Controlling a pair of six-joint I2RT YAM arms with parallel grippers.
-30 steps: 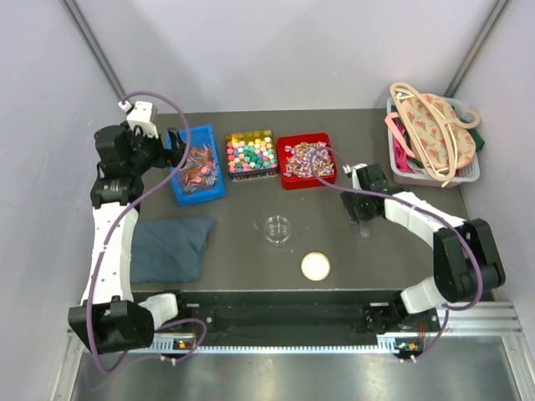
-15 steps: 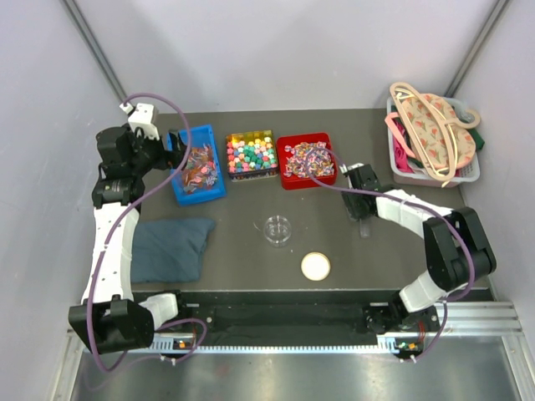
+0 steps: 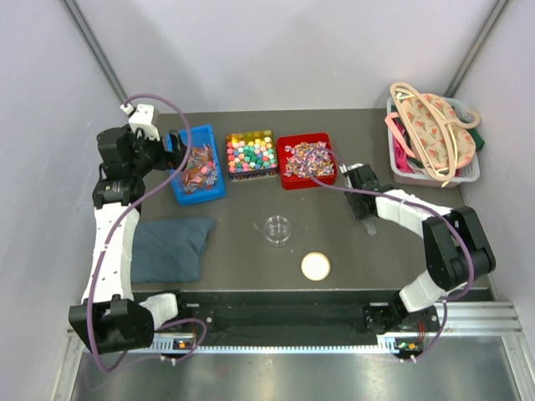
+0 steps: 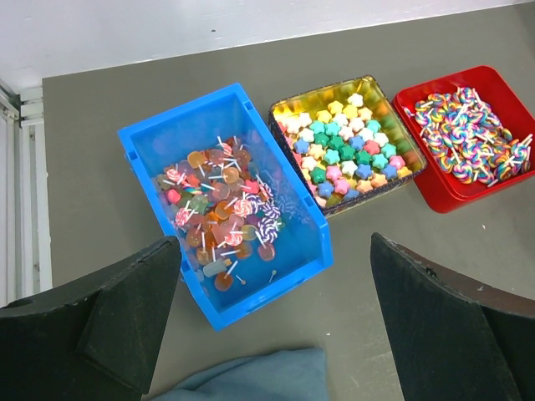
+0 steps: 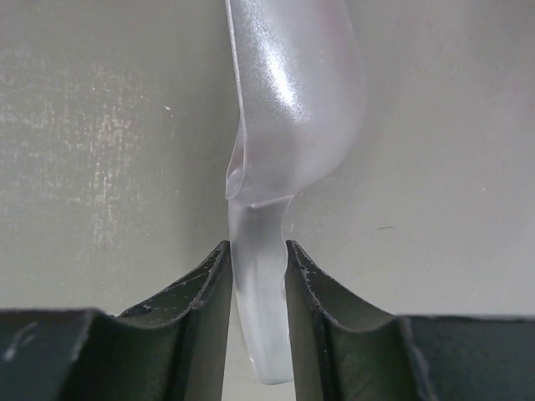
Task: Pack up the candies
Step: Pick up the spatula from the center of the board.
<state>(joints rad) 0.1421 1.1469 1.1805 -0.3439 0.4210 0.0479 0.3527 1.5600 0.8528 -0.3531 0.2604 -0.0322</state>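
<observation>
Filling blue bin, gold tray and red tray are candies.

The top camera looks down from behind over the whole table. The left wrist view shares its trays of candies, nearer; the right wrist view hugs the table.
</observation>
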